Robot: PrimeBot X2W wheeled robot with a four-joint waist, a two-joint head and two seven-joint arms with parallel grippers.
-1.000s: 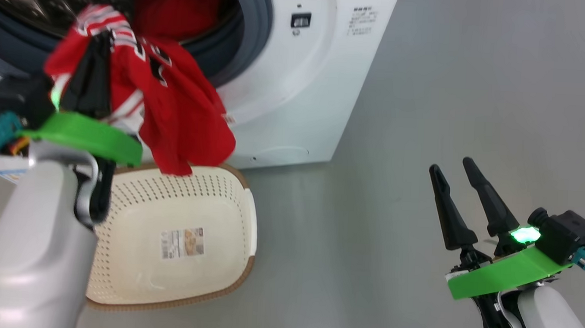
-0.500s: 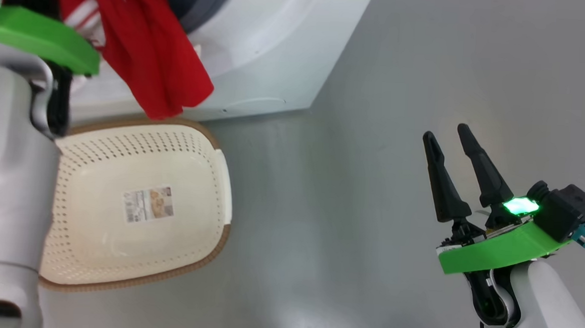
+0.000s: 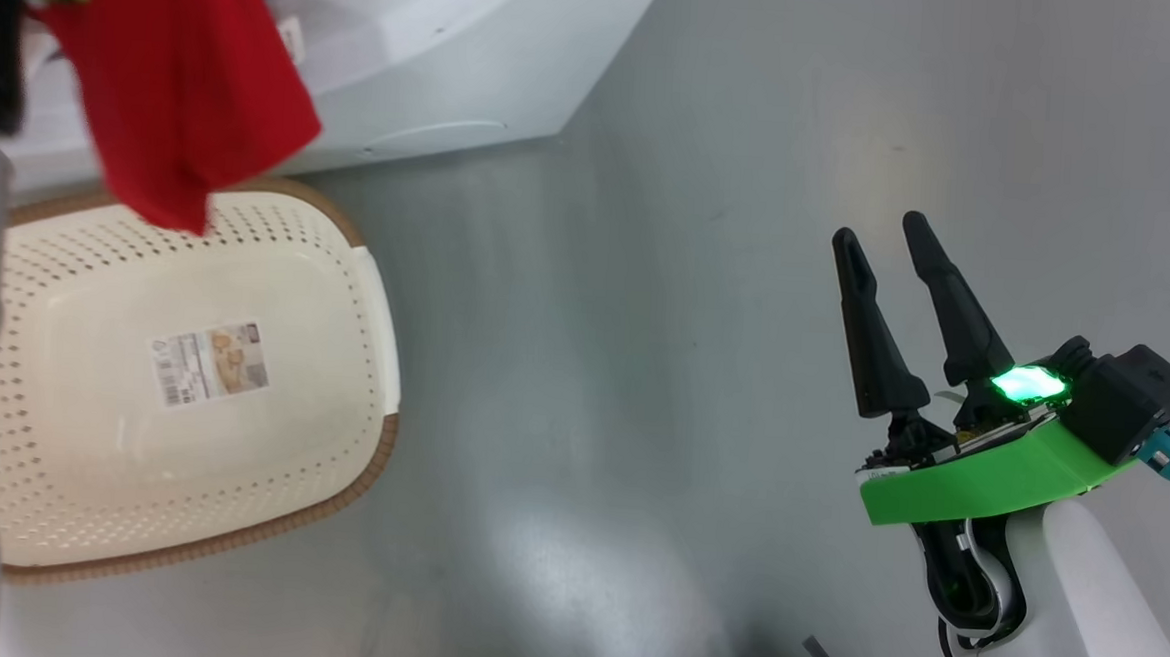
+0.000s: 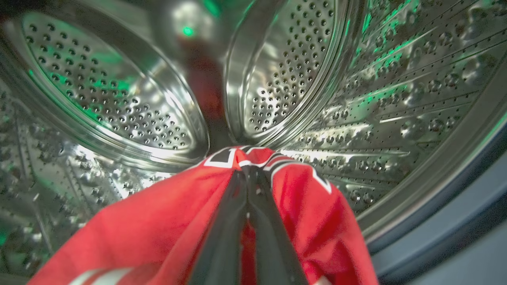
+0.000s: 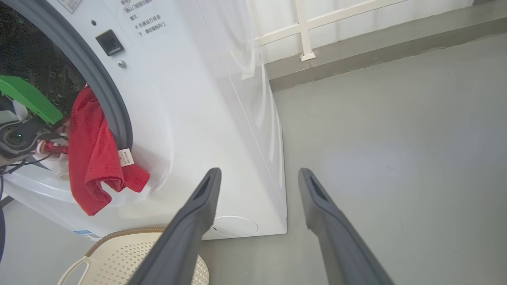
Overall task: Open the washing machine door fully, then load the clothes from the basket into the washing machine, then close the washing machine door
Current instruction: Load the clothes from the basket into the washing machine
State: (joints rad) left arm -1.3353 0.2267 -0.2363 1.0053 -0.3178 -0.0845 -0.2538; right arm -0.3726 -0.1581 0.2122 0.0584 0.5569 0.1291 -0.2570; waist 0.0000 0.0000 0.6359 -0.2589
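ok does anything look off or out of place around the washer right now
The clothes hang half out: the left gripper holds the top inside the drum, while the rest trails over the grey seal and down the washing machine front, above the basket. Nothing looks spilled or damaged.

Shiny steel drum, soft red cloth garment, matt cream plastic basket, glossy white washer casing, smooth grey floor at three o'clock, possibly concrete.
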